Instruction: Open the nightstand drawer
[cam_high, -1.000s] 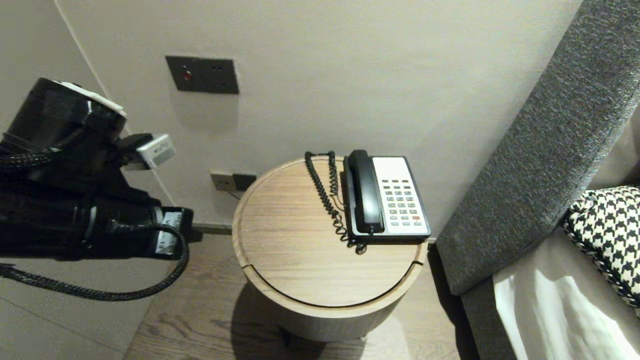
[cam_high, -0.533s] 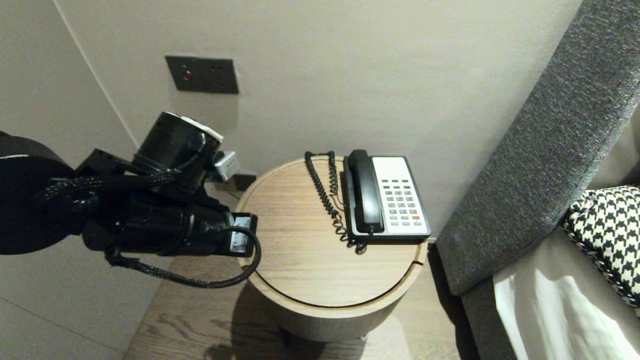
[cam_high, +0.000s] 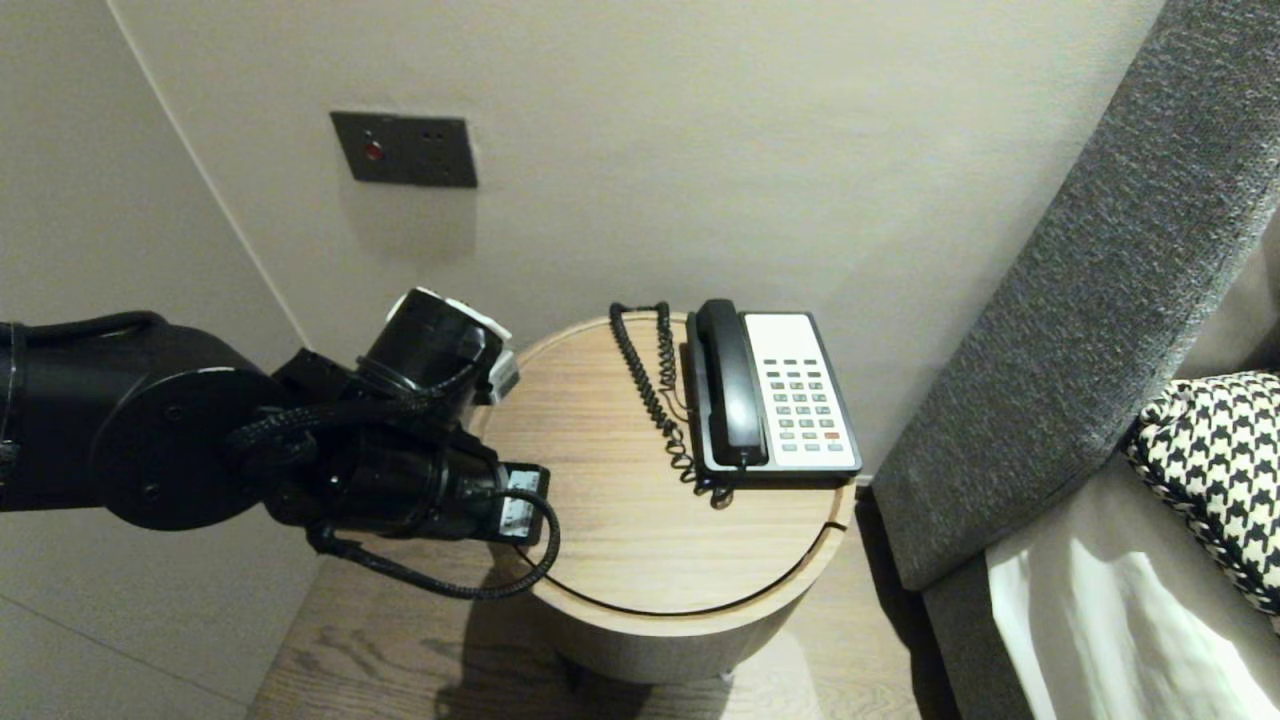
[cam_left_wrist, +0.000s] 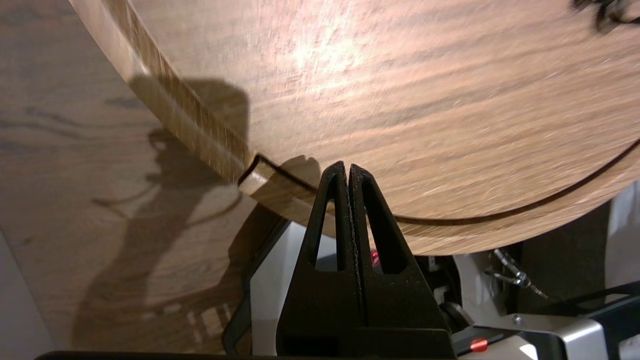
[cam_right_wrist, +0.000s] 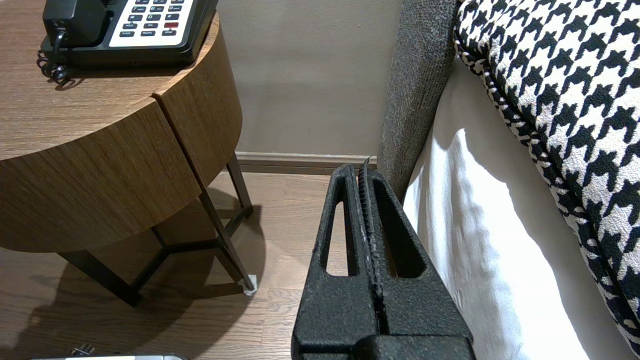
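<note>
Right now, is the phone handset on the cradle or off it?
On the cradle. The black handset lies flat in its slot on the phone base, its coiled cord slack on the round table beside it.

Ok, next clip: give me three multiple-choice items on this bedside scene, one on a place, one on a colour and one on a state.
1. Where does the telephone stand on the round table?
A. at the near left edge
B. on the far right part, by the wall
C. dead centre

2. What colour is the handset?
A. white
B. red
C. black

3. How is the left gripper?
A. shut, holding nothing
B. wide open
C. shut on the cord

Answers:
1 B: the head view shows it on the table's far right part, close to the wall.
2 C: the head view shows a black handset lying in its cradle.
3 A: in the left wrist view its jaws are pressed together with nothing between them, over the table's edge.
</note>
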